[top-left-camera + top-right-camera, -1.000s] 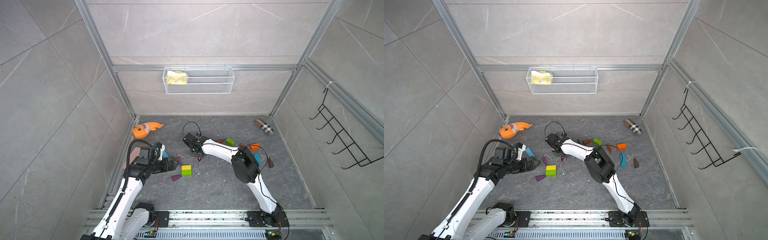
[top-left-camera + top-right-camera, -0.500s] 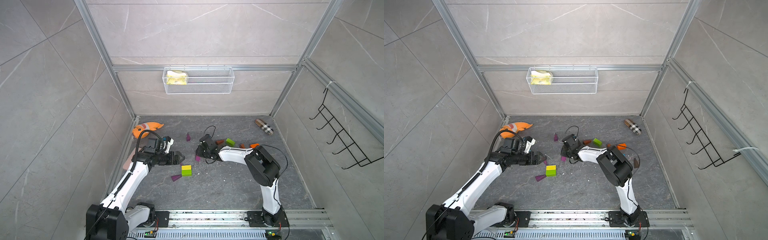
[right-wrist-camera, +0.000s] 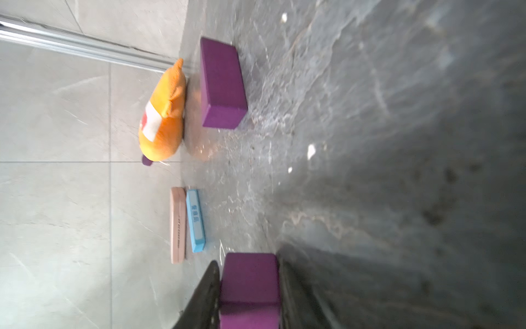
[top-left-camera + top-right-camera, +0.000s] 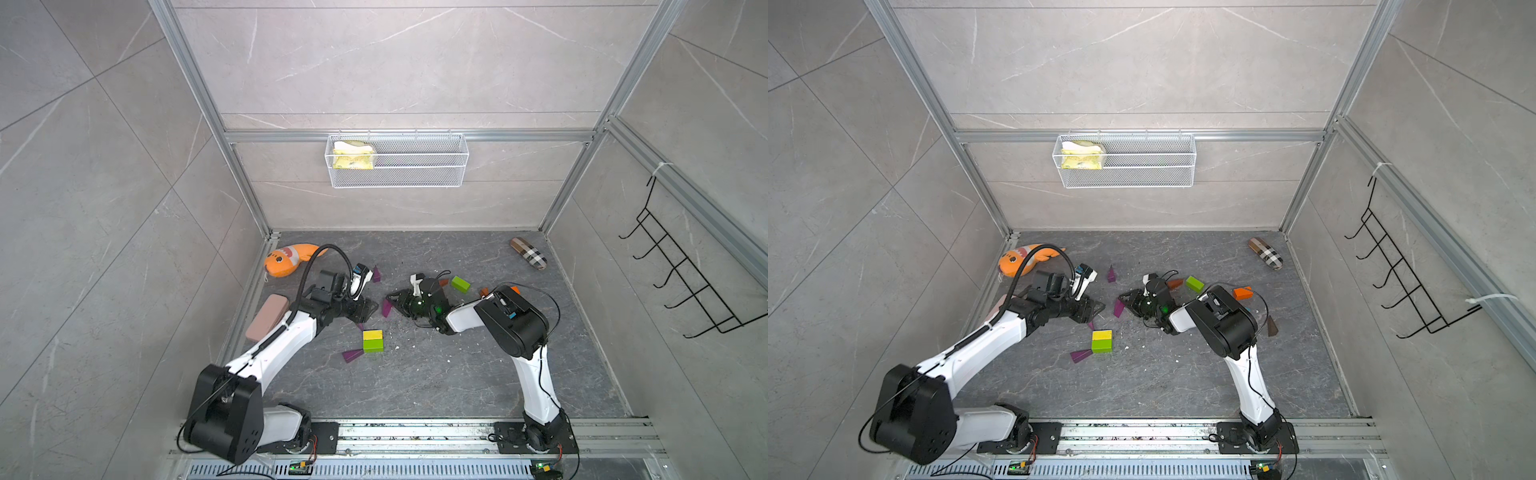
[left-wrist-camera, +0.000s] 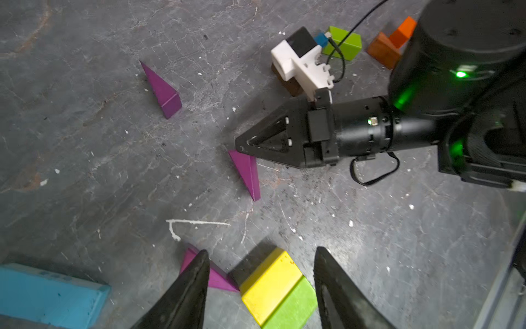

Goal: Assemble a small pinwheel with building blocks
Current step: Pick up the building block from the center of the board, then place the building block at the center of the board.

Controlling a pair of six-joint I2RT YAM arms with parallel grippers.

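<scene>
The held purple wedge (image 4: 387,307) is near the middle of the surface (image 4: 415,374). Its long axis runs roughly front to back, with the thin tip toward the front rail. The right jaws pinch its broad end. The left jaws stand spread, and the yellow-and-green block (image 5: 273,284) shows between them in the left wrist view (no contact that I can make out). The surface is dark grey and marbled, flecked with white chips. Pale tiled walls and aluminium framing enclose it, with a wire basket (image 4: 397,160) on the back wall. The wedge is matte magenta and triangular in profile.
</scene>
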